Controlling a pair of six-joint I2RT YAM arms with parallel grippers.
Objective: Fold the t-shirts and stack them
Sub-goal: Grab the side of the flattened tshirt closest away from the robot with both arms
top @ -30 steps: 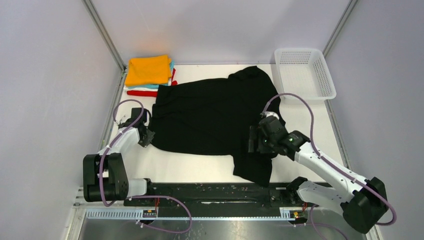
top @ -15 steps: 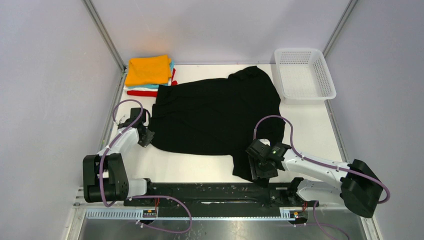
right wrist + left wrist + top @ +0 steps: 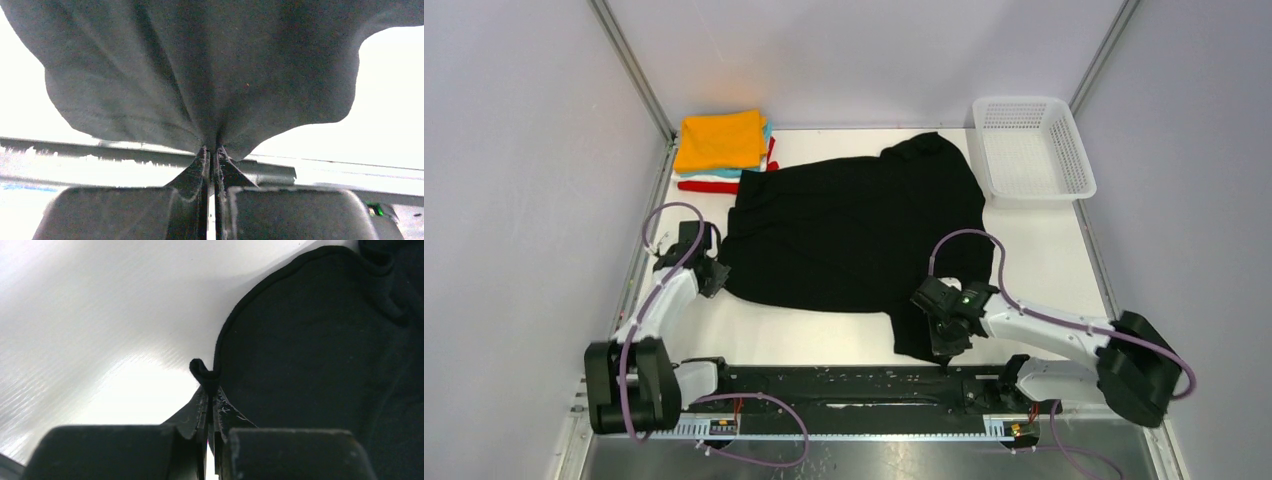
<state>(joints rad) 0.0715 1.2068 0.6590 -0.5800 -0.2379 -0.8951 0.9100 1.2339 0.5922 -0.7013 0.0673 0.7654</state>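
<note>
A large black t-shirt (image 3: 854,230) lies spread over the middle of the white table. My left gripper (image 3: 715,275) is shut on its hem at the near left corner; in the left wrist view a small loop of hem (image 3: 202,371) pokes out above the left gripper (image 3: 210,390). At the shirt's near right flap, my right gripper (image 3: 946,340) is shut on the cloth, and the right wrist view shows the fabric (image 3: 200,70) bunching into the right gripper (image 3: 212,152). A folded stack topped by an orange t-shirt (image 3: 720,140), with teal, white and red edges, sits at the far left corner.
A white mesh basket (image 3: 1032,150) stands at the far right corner, just right of the shirt's far right part. The black rail (image 3: 844,385) with the arm bases runs along the near edge, close behind the right gripper. Grey walls enclose the table.
My right arm swung down from the shirt's right side to its near flap, and the gripper went from open to shut on the cloth. The left arm shifted slightly, still gripping the hem.
</note>
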